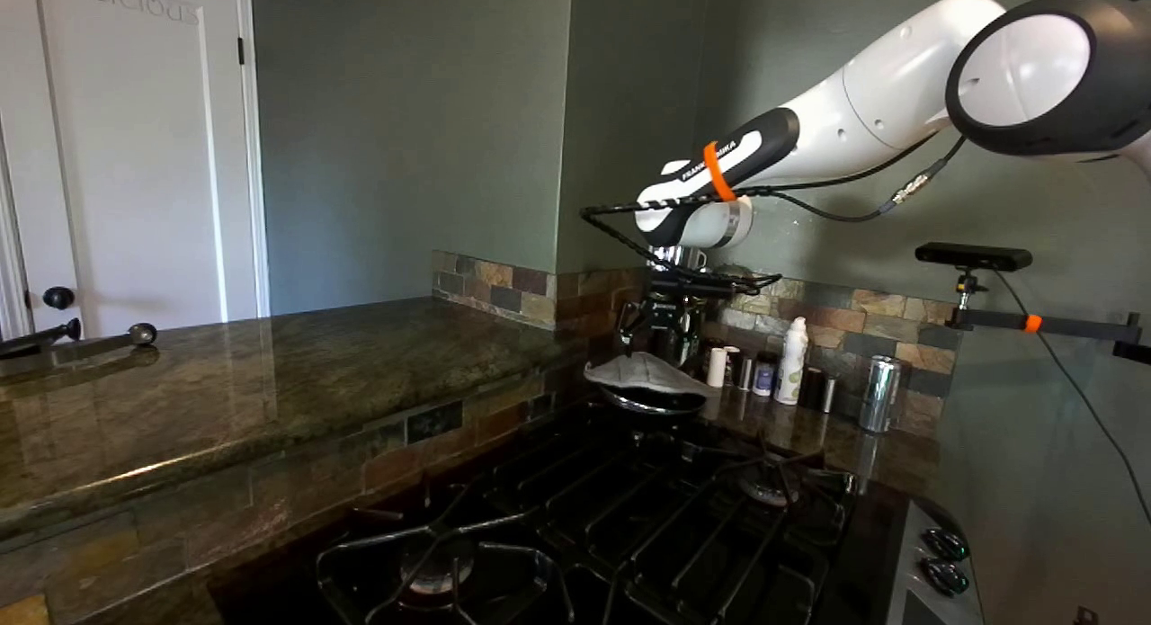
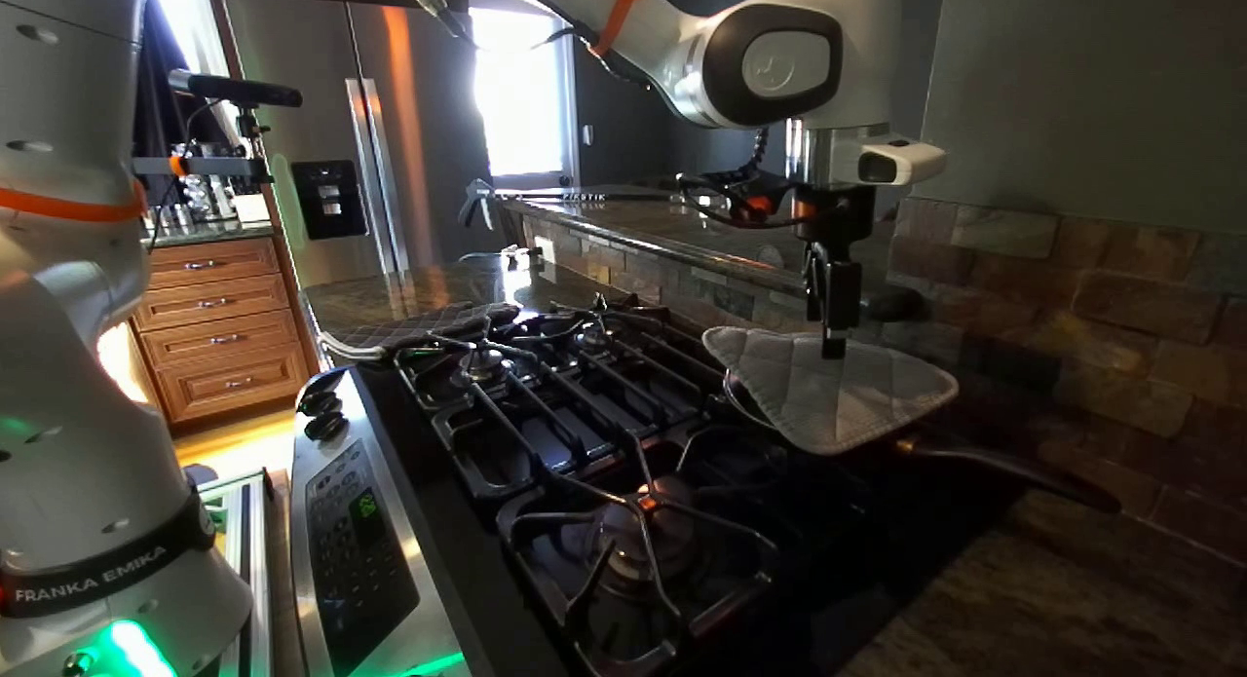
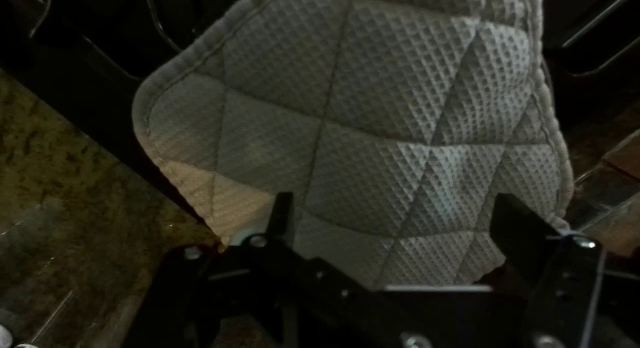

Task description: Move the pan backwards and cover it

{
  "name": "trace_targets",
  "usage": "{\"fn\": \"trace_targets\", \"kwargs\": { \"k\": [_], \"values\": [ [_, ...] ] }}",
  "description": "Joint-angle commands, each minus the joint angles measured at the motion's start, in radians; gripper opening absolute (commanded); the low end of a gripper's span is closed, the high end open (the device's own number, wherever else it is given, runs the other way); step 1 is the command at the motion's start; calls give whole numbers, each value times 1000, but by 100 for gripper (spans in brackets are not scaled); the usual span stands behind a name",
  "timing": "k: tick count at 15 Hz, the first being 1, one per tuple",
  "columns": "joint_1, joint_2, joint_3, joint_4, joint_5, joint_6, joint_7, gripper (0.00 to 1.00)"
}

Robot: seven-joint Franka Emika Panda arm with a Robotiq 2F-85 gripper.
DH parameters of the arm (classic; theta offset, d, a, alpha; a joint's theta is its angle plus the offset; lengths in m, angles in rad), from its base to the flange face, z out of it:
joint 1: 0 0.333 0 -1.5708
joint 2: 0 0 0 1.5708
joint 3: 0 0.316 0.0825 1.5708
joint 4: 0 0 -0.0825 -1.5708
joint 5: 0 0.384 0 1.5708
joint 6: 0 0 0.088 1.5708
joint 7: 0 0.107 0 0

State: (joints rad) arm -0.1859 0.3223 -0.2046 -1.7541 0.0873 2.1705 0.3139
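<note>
The dark, shallow, round metal pan (image 1: 649, 406) sits at a back corner of the black stove (image 1: 629, 508). We guess it's hard and heavy, so we'd hold its long dark handle (image 2: 1047, 476); the pale grey quilted cloth (image 2: 828, 409) over it looks soft. Our end effector (image 3: 395, 203) is spread wide. We count one pan, one pale cloth, one dark quilted pad (image 2: 429, 329).

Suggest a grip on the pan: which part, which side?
The handle, near its middle, probably best from above, jaws across it: it's long, narrow and juts bare past the cloth, which covers much of the pan. The wall nearby may leave little room from the side.
</note>
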Motion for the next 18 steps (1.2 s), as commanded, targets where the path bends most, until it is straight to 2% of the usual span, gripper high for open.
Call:
{"fn": "trace_targets", "kwargs": {
  "k": [1,3,6,9,12,18],
  "values": [
    [3,4,-12,1,-15,26,32,100],
    [5,13,-17,6,-21,32,41,99],
    [5,22,-17,9,-16,42,46,87],
    [6,36,-17,12,-15,58,50,89],
    [6,37,-17,10,-13,64,49,100],
    [7,-82,-10,-63,-12,26,2,100]
  ]
}}
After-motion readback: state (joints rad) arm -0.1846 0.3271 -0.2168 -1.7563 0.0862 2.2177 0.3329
